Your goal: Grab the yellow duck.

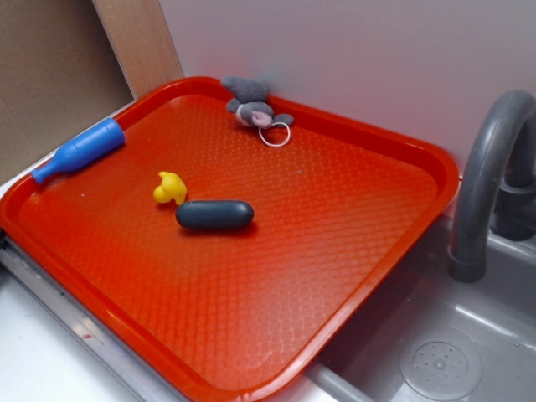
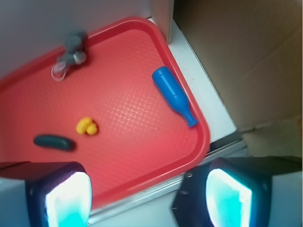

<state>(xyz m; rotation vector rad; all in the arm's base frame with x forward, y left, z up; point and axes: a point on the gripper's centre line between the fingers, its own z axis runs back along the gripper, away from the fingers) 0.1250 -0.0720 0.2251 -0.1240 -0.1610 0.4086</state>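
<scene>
The yellow duck point(image 1: 170, 188) point(image 2: 87, 126), small and lumpy, lies on the red tray point(image 1: 335, 276) point(image 2: 142, 127) in its left half, right beside a dark blue-grey capsule point(image 1: 214, 214) point(image 2: 53, 141). In the wrist view my gripper point(image 2: 147, 197) hangs high above the tray's edge, well away from the duck, its two pale fingers point(image 2: 68, 198) wide apart with nothing between them. The exterior view does not show the gripper.
A blue bottle point(image 1: 80, 150) point(image 2: 173, 94) leans on the tray's rim. A grey plush mouse point(image 1: 253, 108) point(image 2: 72, 49) with a white ring lies at the far edge. A grey faucet point(image 1: 490, 176) and sink basin point(image 1: 440, 364) stand to the right. Cardboard point(image 1: 50, 75) rises behind.
</scene>
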